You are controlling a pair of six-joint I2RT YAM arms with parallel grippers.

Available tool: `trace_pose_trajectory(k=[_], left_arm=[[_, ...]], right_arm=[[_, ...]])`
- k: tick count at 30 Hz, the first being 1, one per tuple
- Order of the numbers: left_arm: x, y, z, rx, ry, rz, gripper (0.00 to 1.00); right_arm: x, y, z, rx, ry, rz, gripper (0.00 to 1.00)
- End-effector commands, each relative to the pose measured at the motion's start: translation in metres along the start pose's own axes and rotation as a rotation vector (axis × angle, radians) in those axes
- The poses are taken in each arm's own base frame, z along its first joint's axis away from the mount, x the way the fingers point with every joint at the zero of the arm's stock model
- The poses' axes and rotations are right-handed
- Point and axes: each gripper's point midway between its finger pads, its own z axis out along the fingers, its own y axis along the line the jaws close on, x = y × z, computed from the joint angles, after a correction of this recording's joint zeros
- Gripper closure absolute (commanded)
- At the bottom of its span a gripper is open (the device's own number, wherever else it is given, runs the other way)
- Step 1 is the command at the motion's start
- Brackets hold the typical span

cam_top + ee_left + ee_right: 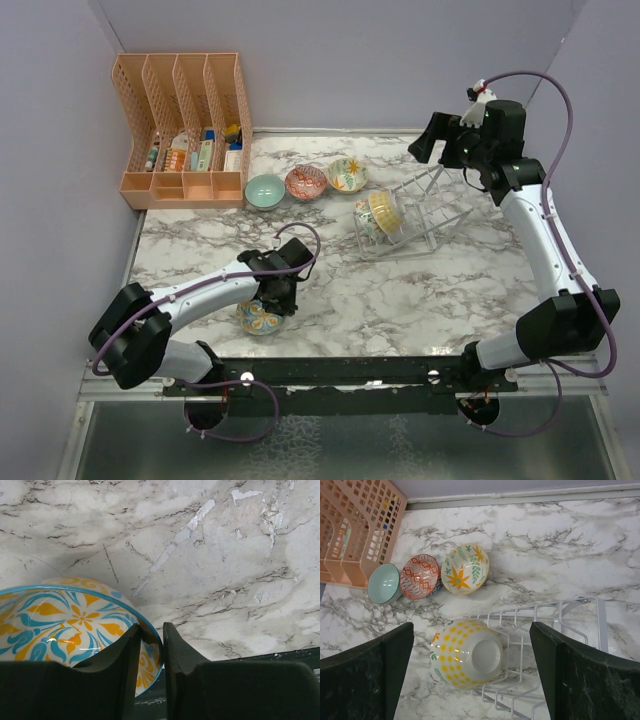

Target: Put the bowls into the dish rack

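My left gripper (272,298) is shut on the rim of a blue-and-orange floral bowl (258,319) at the near left of the marble table; in the left wrist view its fingers (125,652) pinch the bowl's (60,622) right rim. The wire dish rack (425,215) stands at the centre right. A yellow-dotted bowl (385,210) stands on edge at its left end, with a second patterned bowl (365,222) against it. My right gripper (432,138) hangs open and empty above the rack (555,625), over the dotted bowl (465,652). Teal (265,191), red-patterned (306,183) and floral (347,175) bowls sit in a row at the back.
An orange slotted organizer (185,130) with small items stands at the back left, touching the teal bowl's side. The row of bowls also shows in the right wrist view, with the teal bowl (384,583) nearest the organizer (355,525). The black rail (340,372) runs along the near edge.
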Motion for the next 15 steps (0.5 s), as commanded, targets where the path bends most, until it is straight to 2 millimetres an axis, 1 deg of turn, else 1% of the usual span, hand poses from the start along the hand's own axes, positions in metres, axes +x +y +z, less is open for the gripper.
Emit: trace_pose_trajectory(k=[1,8,11,15], left_arm=[[-0.007,0.011,0.001,-0.067,-0.018,0.073,1.00],[-0.063,-0.015,-0.036,-0.052,-0.160,0.141,1.00],[-0.077,-0.020,-0.045,-0.051,-0.196,0.163,1.00],[-0.087,-0.024,-0.052,-0.049,-0.232,0.180,1.00]], right_arm=[[-0.018,-0.002,-0.016,0.036,-0.063,-0.033,0.01],[-0.029,-0.003,-0.017,0.052,-0.083,-0.037,0.01],[-0.034,-0.003,-0.016,0.054,-0.089,-0.038,0.01],[-0.037,-0.003,-0.014,0.059,-0.093,-0.041,0.01]])
